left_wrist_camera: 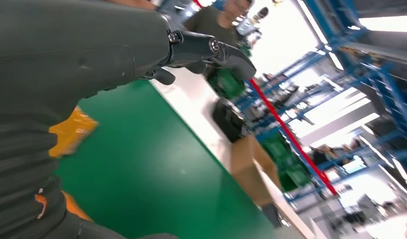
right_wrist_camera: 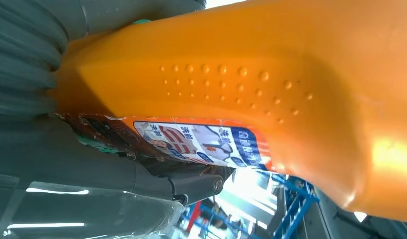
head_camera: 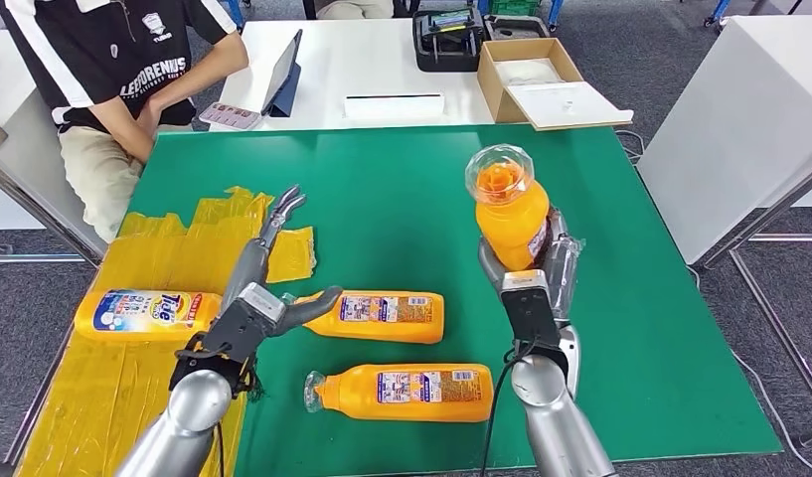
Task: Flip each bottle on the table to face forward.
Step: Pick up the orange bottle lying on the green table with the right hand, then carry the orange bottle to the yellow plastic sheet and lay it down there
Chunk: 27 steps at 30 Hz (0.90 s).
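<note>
My right hand (head_camera: 533,283) grips the bottle (head_camera: 509,211) at its flat middle, off the mat (head_camera: 402,189); it looks stiff, slippery, rather heavy; my left hand (head_camera: 257,303) is released.

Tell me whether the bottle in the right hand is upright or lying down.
Upright, lifted off the mat: the orange bottle stands cap-up in the right hand, clear cap toward the camera.

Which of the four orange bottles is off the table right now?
The bottle gripped in the right hand, raised with its clear cap up. The other three lie on their sides on the table.
</note>
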Available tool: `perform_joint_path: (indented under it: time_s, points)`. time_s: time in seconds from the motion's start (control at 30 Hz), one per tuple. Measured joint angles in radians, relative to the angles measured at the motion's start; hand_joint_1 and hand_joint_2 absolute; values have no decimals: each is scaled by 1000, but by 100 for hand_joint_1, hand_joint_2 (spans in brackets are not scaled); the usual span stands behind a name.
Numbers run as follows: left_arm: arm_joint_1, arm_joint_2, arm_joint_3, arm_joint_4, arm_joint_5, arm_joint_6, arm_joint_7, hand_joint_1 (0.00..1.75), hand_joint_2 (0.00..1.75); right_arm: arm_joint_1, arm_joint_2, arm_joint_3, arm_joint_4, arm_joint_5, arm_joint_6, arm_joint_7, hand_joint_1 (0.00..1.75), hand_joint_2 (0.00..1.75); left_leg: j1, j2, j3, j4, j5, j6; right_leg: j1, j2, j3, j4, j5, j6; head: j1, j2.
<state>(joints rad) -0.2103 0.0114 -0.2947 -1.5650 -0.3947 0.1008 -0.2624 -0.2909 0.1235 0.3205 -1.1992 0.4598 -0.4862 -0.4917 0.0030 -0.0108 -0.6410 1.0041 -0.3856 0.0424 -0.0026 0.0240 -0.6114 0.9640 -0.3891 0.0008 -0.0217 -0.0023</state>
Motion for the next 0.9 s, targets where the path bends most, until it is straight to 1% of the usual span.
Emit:
perform_joint_path:
  time_s: [0.17, 0.23, 0.3, 0.6, 0.9]
  points:
    - [-59, -11, -43, 24, 51, -28, 9, 0, 175, -27, 21, 26, 58, -43, 11, -68, 175, 175, 0, 0, 0, 0, 0, 0, 0, 0, 0, 0, 0, 0, 0, 0]
    - [-79, -21, -52, 38, 78, -44, 7, 0, 175, -29, 29, 41, 69, -55, 11, -104, 175, 175, 0, 0, -1, 0, 0, 0, 0, 0, -1, 0, 0, 0, 0, 0]
    - [-97, -30, -56, 52, 102, -57, 2, 0, 175, -28, 33, 55, 72, -58, 10, -123, 175, 175, 0, 0, -1, 0, 0, 0, 0, 0, -1, 0, 0, 0, 0, 0]
    - [-156, -52, -62, 95, 167, -95, -12, 0, 175, -40, 50, 96, 99, -38, 44, -131, 175, 175, 0, 0, -1, 0, 0, 0, 0, 0, -1, 0, 0, 0, 0, 0]
    - [-179, -70, -65, 136, 186, -103, -24, 0, 175, -70, 71, 126, 145, 0, 45, -143, 175, 175, 0, 1, -1, 0, 0, 0, 0, 0, -1, 0, 0, 0, 0, 0]
